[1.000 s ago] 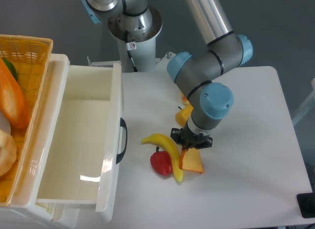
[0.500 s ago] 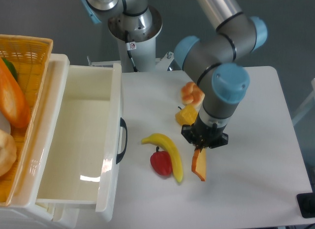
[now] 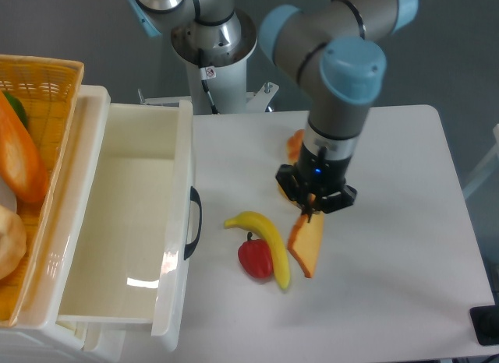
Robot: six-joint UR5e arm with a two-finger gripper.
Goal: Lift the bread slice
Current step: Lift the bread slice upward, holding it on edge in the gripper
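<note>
Your end effector (image 3: 313,209) is clenched on the bread slice (image 3: 306,244), which hangs tilted beside the banana (image 3: 263,237) above the table (image 3: 390,262).

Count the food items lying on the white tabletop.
3 clearly: banana, red pepper, and a bread roll behind the gripper, which holds the bread slice; others may be hidden.

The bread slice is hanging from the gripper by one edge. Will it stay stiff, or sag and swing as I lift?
The bread slice hangs straight below the gripper without drooping, so probably rigid. Pinched only at its top edge, it may pivot or swing. Its smooth surface could slip.
</note>
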